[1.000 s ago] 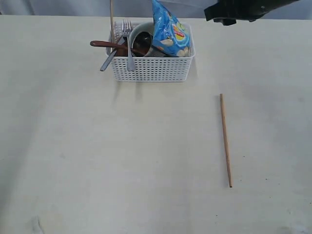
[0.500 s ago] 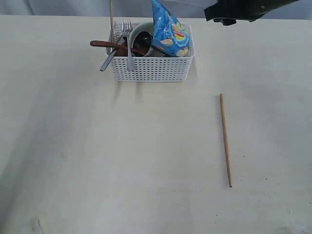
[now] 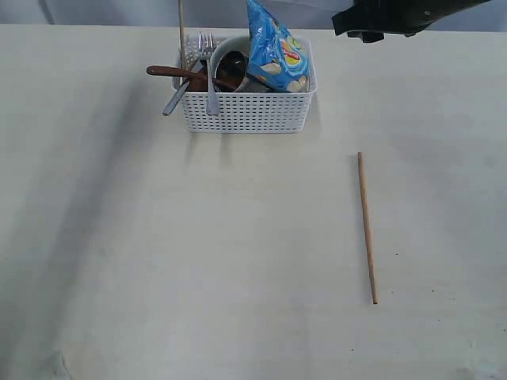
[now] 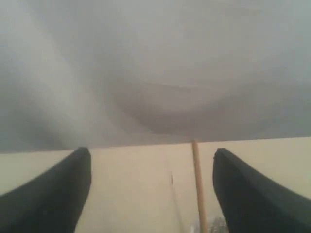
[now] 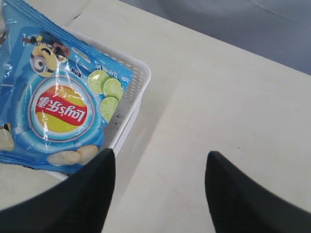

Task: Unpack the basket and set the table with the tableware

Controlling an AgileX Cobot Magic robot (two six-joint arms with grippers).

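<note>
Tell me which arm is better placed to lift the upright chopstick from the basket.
Left. The left claw is open just short of the chopstick; the right claw hangs open by the snack bag, across the basket.

A blue snack bag (image 3: 273,47) stands on end, one corner poking up; its front shows lime slices, pale crisps, a red-and-yellow logo and a yellow cartoon figure; behind hangs a grey cloth backdrop (image 3: 103,9) in soft folds.

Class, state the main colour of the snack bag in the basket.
Blue snack bag; the right wrist view shows it best.
</note>
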